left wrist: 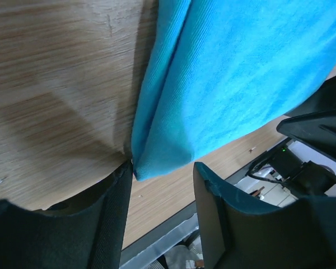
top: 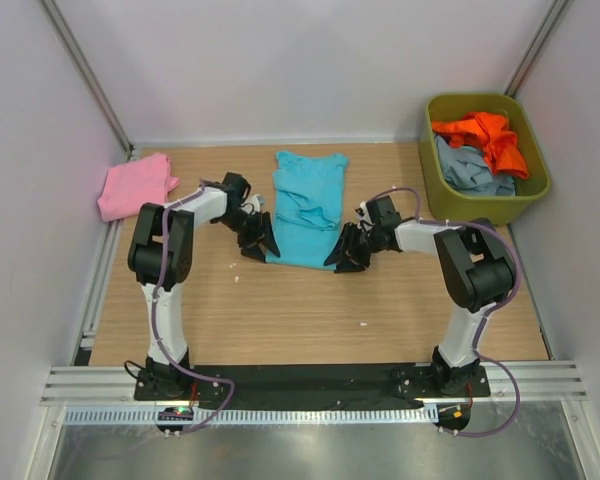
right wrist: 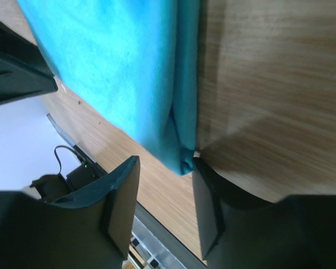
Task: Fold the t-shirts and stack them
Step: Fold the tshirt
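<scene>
A turquoise t-shirt (top: 308, 205) lies folded lengthwise in the middle of the wooden table. My left gripper (top: 260, 243) is open at the shirt's near left corner; in the left wrist view the corner (left wrist: 157, 165) sits between the jaws, touching the left finger (left wrist: 109, 216). My right gripper (top: 346, 250) is open at the near right corner; in the right wrist view that corner (right wrist: 182, 159) rests against the right finger (right wrist: 213, 202). A pink t-shirt (top: 136, 186) lies folded at the back left. An orange t-shirt (top: 485, 137) and a grey-blue one (top: 468, 168) lie crumpled in the bin.
An olive-green plastic bin (top: 536, 186) stands at the back right. White walls enclose the table (top: 310, 310) on three sides. A metal rail runs along the near edge by the arm bases.
</scene>
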Controlling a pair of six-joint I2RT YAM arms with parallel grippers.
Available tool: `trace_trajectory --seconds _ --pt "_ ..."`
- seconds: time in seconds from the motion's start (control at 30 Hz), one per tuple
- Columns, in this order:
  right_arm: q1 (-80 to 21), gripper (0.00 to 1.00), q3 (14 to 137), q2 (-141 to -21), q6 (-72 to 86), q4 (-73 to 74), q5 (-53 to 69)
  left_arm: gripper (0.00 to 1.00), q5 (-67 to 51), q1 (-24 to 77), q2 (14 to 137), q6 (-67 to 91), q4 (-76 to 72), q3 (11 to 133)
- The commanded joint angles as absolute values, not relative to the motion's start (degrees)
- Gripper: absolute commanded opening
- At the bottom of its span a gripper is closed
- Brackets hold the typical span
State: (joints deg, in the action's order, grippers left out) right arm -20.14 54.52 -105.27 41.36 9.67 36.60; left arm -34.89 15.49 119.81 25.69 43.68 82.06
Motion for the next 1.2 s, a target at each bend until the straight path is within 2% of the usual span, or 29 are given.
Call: trace_trajectory --seconds 0.0,0.23,0.27,0.3,0.33,0.37,0.4,0.43,0.9,1.17 --pt "-20.39 0.46 56.69 -106.44 40.52 8.44 34.19 0.49 -34.89 15.29 121.64 25.49 41.93 82.79" --pt "-20.39 0.31 55.81 -104.68 40.17 8.70 32.08 0.37 -36.12 15.29 122.08 27.24 40.17 81.83" --pt "-20.30 0.23 55.38 -104.24 39.90 8.70 31.65 0.35 -36.30 15.29 122.08 27.68 39.99 81.74" --pt "-20.22 0.19 55.11 -103.72 39.73 8.79 31.55 0.22 -36.82 15.47 121.73 27.77 39.73 81.65" --pt "-19.95 0.15 54.85 -102.75 39.38 9.14 31.38 0.16 -36.74 15.38 121.29 27.86 39.55 81.39" --pt "-19.78 0.06 54.41 -102.14 39.11 9.31 30.77 0.13 -36.74 15.47 121.03 28.12 39.55 81.04" --pt "-19.43 0.01 54.32 -101.43 39.02 9.93 30.24 0.06 -37.09 15.47 120.07 28.04 39.55 80.69" --pt "-18.81 0.01 54.14 -99.86 38.24 10.19 29.97 0.00 -37.18 15.56 119.45 27.95 39.55 79.99" --pt "-14.41 0.01 53.79 -78.24 33.40 21.70 32.43 0.00 -38.85 20.38 101.70 20.39 46.05 79.28" --pt "-14.41 0.02 51.86 -72.95 31.20 25.49 32.78 0.00 -36.91 22.24 94.75 19.07 47.11 76.99"
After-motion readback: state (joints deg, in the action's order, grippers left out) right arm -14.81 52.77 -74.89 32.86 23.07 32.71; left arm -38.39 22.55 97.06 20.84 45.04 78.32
